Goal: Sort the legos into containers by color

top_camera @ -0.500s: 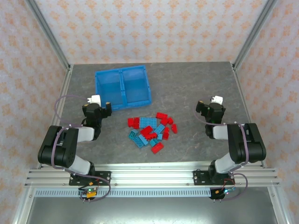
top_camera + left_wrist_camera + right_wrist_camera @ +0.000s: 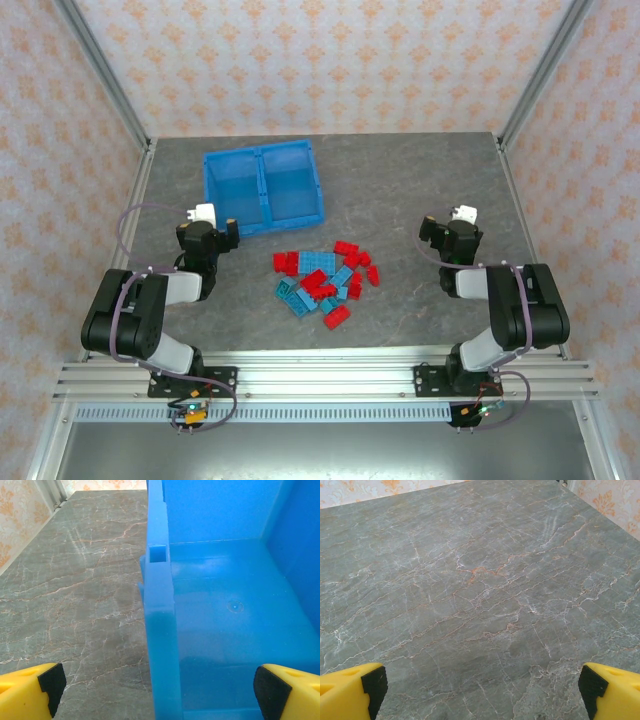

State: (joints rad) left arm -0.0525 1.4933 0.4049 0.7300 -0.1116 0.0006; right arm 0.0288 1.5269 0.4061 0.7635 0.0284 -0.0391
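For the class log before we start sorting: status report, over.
Left gripper open, facing bin wall. Right gripper open over table. Legos heaped mid-table, unsorted; bin looks empty. Nothing blocking.

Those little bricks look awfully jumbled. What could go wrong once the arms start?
The legos lie packed together, red against blue, so a gripper might pinch two colours at once or scatter neighbours. The open left gripper points straight at the bin wall, close by; a careless move could shove the bin.
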